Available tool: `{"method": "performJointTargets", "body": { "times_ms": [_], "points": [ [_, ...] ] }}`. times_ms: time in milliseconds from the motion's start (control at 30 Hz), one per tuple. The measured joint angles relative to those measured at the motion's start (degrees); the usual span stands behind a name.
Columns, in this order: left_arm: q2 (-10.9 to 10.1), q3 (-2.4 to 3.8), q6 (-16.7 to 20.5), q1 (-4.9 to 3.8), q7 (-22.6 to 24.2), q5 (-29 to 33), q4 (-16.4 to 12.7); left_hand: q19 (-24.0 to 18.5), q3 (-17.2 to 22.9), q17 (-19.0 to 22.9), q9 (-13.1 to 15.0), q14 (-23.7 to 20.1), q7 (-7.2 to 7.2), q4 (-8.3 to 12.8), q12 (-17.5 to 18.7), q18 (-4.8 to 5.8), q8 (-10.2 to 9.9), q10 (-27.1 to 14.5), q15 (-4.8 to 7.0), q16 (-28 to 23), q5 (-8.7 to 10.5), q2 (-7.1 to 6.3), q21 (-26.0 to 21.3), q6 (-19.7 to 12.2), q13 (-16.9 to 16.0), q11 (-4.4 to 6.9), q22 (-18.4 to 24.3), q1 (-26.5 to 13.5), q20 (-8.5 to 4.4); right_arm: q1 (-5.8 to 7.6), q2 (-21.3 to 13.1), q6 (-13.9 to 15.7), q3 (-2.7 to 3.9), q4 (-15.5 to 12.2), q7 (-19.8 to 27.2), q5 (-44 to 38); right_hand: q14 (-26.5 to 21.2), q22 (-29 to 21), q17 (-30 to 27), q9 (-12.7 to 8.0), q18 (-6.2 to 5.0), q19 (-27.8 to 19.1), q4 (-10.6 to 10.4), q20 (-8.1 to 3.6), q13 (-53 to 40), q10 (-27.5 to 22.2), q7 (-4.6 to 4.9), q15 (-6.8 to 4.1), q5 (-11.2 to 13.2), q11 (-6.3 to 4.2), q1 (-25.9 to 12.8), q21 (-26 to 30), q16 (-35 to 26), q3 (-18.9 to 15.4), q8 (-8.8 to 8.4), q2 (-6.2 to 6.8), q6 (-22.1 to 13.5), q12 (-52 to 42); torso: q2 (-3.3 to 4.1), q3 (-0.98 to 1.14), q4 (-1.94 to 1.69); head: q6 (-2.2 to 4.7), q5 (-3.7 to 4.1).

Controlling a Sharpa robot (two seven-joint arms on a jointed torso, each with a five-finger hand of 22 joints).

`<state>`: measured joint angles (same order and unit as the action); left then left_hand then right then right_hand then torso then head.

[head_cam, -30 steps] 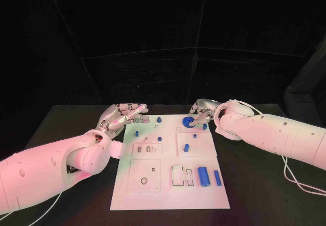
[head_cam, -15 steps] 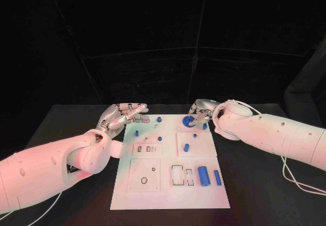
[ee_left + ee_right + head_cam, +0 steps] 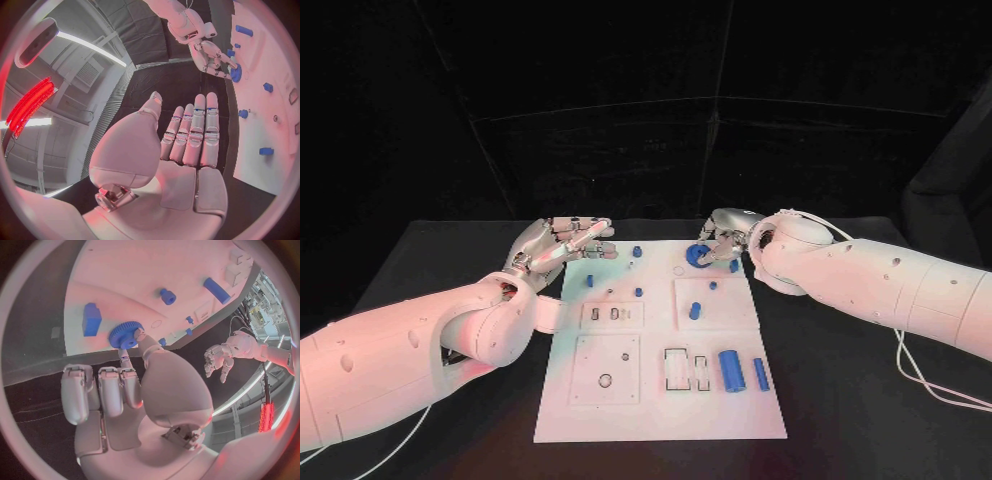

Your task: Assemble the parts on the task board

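Note:
The white task board point(image 3: 661, 400) lies in the middle of the black table. A blue gear point(image 3: 697, 257) sits on its far edge, and my right hand point(image 3: 723, 238) pinches it between thumb and a finger. The right wrist view shows that gear point(image 3: 125, 335) at the fingertips, with the other fingers curled beside it. My left hand point(image 3: 565, 244) hovers by the board's far left corner, fingers apart and holding nothing. Its flat palm point(image 3: 187, 145) faces up in the left wrist view, where the right hand point(image 3: 211, 56) is on the gear point(image 3: 235, 74).
A blue cylinder point(image 3: 730, 371) and a blue bar point(image 3: 760, 374) lie at the board's near right beside a rectangular slot point(image 3: 676, 370). A blue peg point(image 3: 694, 312) and small blue pieces point(image 3: 607, 293) dot the far half. A blue block point(image 3: 92, 319) stands beside the gear.
The right hand has stayed almost still at the gear. The left hand has barely moved.

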<state>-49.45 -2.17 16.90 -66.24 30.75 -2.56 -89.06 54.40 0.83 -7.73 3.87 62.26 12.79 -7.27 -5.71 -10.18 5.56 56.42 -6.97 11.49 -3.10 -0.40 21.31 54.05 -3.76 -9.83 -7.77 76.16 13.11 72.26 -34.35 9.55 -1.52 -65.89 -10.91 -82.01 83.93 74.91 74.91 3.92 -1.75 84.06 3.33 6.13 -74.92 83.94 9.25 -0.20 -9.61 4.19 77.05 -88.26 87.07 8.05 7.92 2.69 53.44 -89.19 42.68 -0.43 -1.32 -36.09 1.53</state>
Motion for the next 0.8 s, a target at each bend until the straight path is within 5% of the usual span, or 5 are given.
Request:
{"method": "performJointTargets", "body": {
  "times_ms": [367, 667, 800],
  "points": [
    [-0.08, -0.01, -0.06, 0.00, -0.18, 0.00, -0.08, 0.00, 0.00, 0.00, 0.00, 0.00, 0.00, 0.00, 0.00, 0.00, 0.00, 0.00, 0.00, 0.00, 0.00, 0.00, 0.00, 0.00, 0.00, 0.00, -0.01, 0.00, 0.00, 0.03, 0.20, -0.56, 0.15, 0.00, -0.57, -1.36, 0.00, 0.00, 0.00, -0.04, 0.00, 0.00, 0.22, 0.00, 0.00, 0.00, -0.02, 0.00, 0.24, 0.00, 0.00, 0.00, 0.00, 0.23, -0.02, 0.00, 0.43, 0.00, 0.00, -0.01, -0.04, -0.18, -0.05],
    [-0.21, -0.01, -0.12, 0.00, -0.31, 0.00, -0.18, 0.00, 0.00, 0.01, 0.00, 0.00, 0.00, 0.00, 0.00, 0.00, 0.00, 0.00, 0.00, 0.00, 0.00, 0.00, 0.00, 0.00, 0.00, 0.00, 0.06, 0.00, 0.00, -0.26, -0.15, 1.33, 0.04, -1.53, -1.67, -2.98, 0.00, 0.00, -0.01, -0.22, 0.00, 0.00, 0.79, 0.00, 0.00, 0.00, -0.15, 0.00, -4.33, 0.00, -0.96, 0.00, 0.00, 3.24, 0.29, -0.92, 2.32, 0.00, -0.04, -0.01, -0.04, -0.17, 0.00],
    [-0.32, -0.01, -0.14, 0.00, -0.36, 0.00, -0.23, 0.00, 0.00, 0.01, 0.00, 0.00, 0.00, 0.00, 0.00, 0.00, 0.00, 0.00, 0.00, 0.00, 0.00, 0.00, 0.00, 0.00, 0.00, 0.00, 0.05, 0.00, 0.00, -0.62, -0.91, 3.54, -0.20, -3.24, -2.33, -3.35, 0.00, 0.00, -0.01, -0.22, 0.00, -0.03, 0.47, -0.03, 0.00, 0.19, -0.54, 0.00, -6.32, -0.22, -2.38, -0.23, 0.00, 4.12, 0.29, -0.24, 3.16, 0.00, -0.05, -0.02, -0.04, -0.07, -0.05]
  ]
}}
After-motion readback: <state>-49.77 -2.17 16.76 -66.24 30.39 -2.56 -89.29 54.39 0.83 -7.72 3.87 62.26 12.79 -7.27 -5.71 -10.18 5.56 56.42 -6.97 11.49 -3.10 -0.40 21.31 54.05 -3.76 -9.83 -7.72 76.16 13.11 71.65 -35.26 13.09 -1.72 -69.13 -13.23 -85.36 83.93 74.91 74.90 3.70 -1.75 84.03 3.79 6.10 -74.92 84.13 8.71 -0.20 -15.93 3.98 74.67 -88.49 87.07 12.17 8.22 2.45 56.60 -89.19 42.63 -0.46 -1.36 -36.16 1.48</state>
